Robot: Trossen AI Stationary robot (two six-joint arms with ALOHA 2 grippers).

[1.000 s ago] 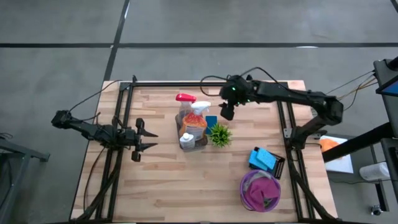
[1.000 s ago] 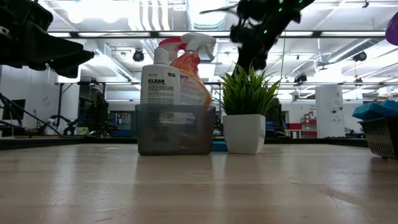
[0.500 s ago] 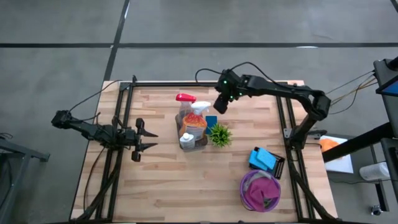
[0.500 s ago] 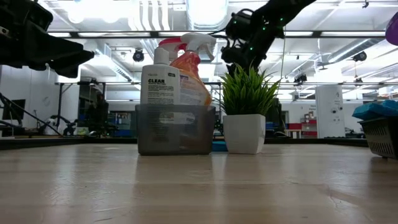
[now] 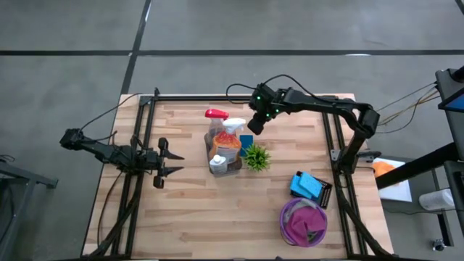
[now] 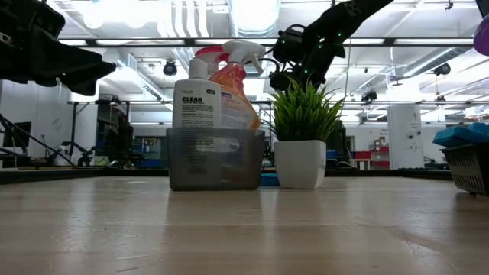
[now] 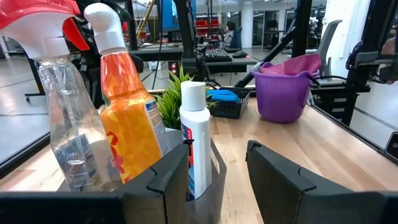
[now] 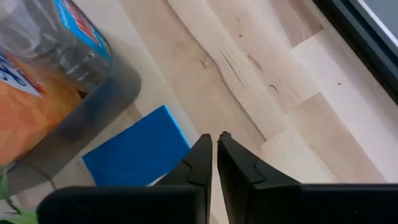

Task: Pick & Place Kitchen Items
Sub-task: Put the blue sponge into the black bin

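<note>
At the near right of the wooden surface stands a purple bucket with a magenta cloth bundled in it. Just beyond it, a small dark basket holds blue sponges.

Mid-surface, a grey bin carries three bottles: a clear spray bottle with a red trigger, an orange spray bottle with a white trigger, and a white bottle. A small potted plant stands just beside the bin (on its right).

The left gripper waits at the left side, well apart from the bin, its fingers partly open and holding nothing.

Farther back, another blue sponge lies flat by the bin's right side. The right gripper hovers above this sponge's edge, fingers nearly together, holding nothing.
</note>
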